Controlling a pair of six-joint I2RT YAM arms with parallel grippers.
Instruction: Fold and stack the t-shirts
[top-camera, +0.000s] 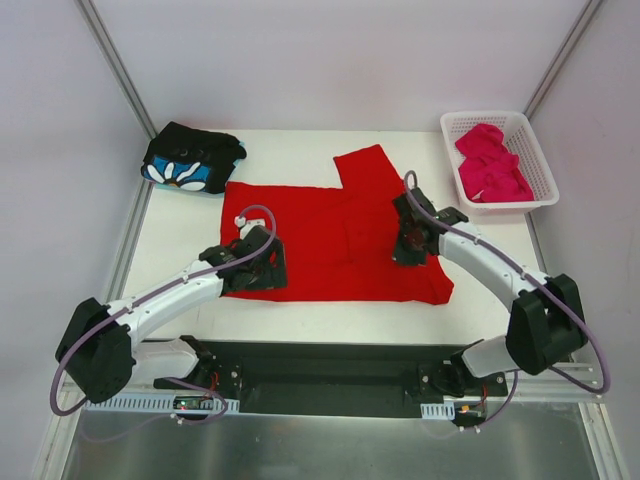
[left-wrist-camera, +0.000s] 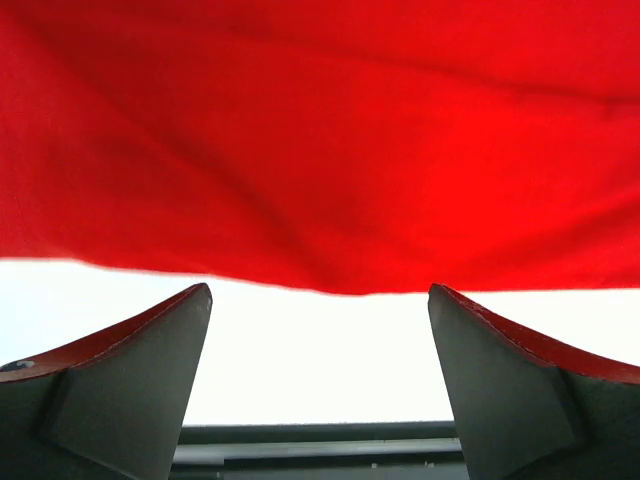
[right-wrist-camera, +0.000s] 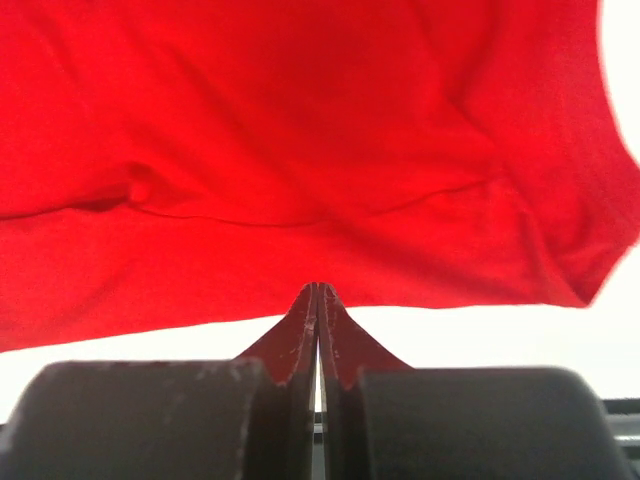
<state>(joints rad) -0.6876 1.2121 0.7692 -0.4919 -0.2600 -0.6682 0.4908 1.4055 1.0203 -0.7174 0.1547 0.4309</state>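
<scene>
Item: red t-shirt (top-camera: 340, 240), spread flat on counter (top-camera: 300, 150); left hand (left-wrist-camera: 320, 300) wide at near hem; right hand (right-wrist-camera: 318, 292) closed, perhaps empty. We fear uneven pinches skewing the fold.

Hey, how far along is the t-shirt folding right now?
Done: the black flower-print shirt lies folded at the far left. In hand: the red shirt is spread mostly flat in the middle; the left gripper is open at its near hem, the right gripper shut by the hem, grip unclear. Left: the pink shirt lies crumpled in the white basket, and nothing is stacked.
</scene>
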